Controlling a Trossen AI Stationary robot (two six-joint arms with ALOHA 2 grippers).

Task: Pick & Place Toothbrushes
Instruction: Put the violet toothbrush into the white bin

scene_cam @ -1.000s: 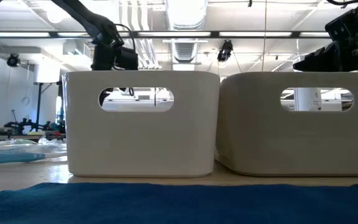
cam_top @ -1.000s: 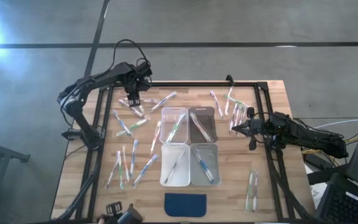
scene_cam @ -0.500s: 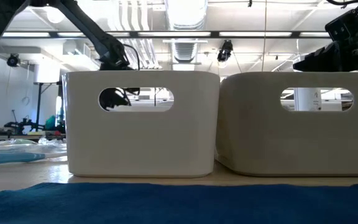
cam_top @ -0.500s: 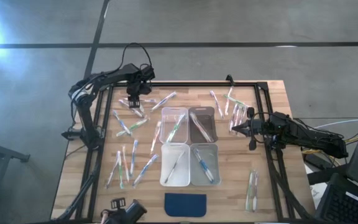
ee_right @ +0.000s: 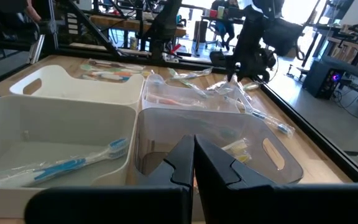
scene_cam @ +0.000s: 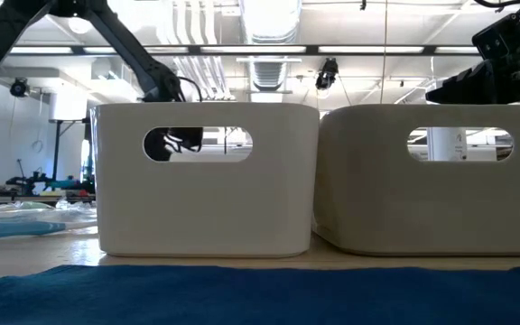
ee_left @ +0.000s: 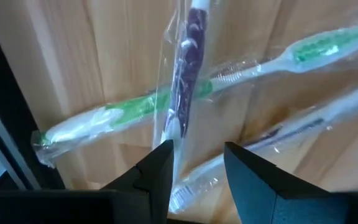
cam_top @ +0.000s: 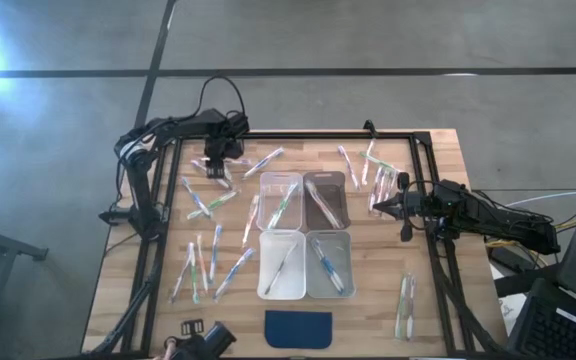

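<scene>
From above, the left gripper [cam_top: 215,160] hangs low over wrapped whitish toothbrushes [cam_top: 208,198] scattered near the far left corner of the wooden worktop [cam_top: 438,300], while the right gripper [cam_top: 376,209] waits near the right edge beside 4 rectangular plastic bins [cam_top: 305,236] at the middle. Its wrist view shows the left gripper's 2 dark fingers [ee_left: 157,168] parted, holding nothing, just above a purple-accented wrapped toothbrush [ee_left: 188,56] lying across a green-accented wrapped toothbrush [ee_left: 129,111]. The right wrist view shows its fingers [ee_right: 182,158] pressed together, empty, facing the bins.

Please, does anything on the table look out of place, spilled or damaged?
Nothing looks damaged. The toothbrushes lie scattered at many angles around the four bins, some crossing each other, as under the left gripper, where a purple toothbrush lies across a green one. The blue pad lies straight.
</scene>
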